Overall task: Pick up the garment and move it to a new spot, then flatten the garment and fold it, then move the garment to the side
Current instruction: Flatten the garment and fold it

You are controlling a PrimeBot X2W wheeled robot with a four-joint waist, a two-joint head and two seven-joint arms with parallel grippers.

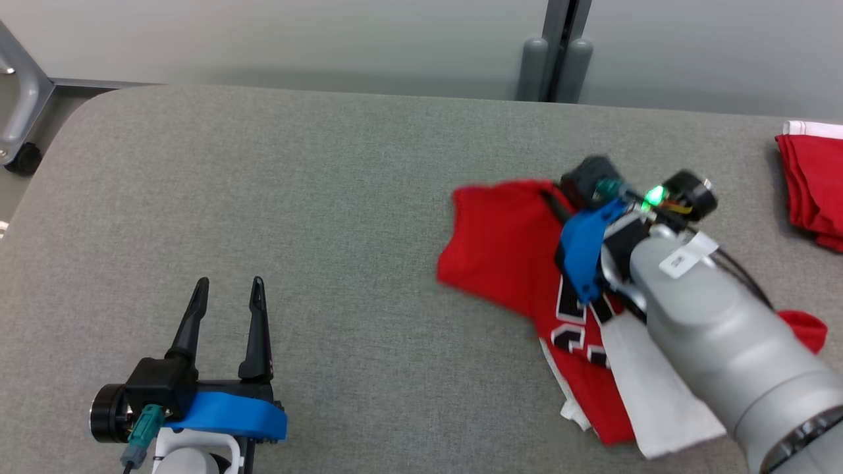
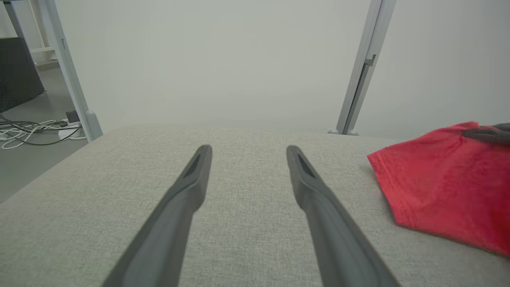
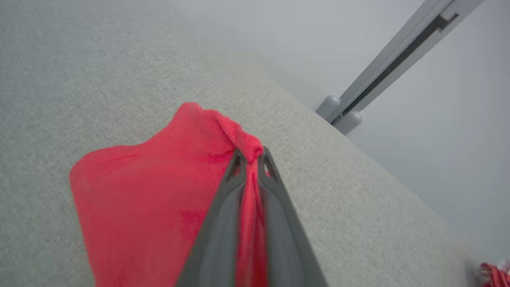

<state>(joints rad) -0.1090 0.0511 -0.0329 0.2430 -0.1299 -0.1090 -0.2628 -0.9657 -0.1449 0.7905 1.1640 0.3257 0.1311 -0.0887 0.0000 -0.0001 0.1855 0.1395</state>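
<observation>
The garment (image 3: 151, 199) in my right wrist view is a red cloth with a stitched hem along its edge. My right end effector (image 3: 251, 157) is closed on a bunched fold of it, and the red fabric is squeezed between the two fingers up to the tips. The held part rises a little above the table (image 3: 358, 199), while the rest spreads down and to the left.

In the head view the garment lies on the right half of the table, partly under my right forearm. It is crumpled, with black and white lettering and a white part showing near the front edge. Another red cloth (image 1: 813, 191) lies well apart at the far right. My left end effector (image 1: 230, 283) is open over bare table at the lower left, holding nothing.

In the left wrist view the red edge is at the right, apart from my open fingers.

I judge that the step is the pick-up. To do it well I should lift straight and slowly so the fold does not slip, then carry it toward the free middle.
</observation>
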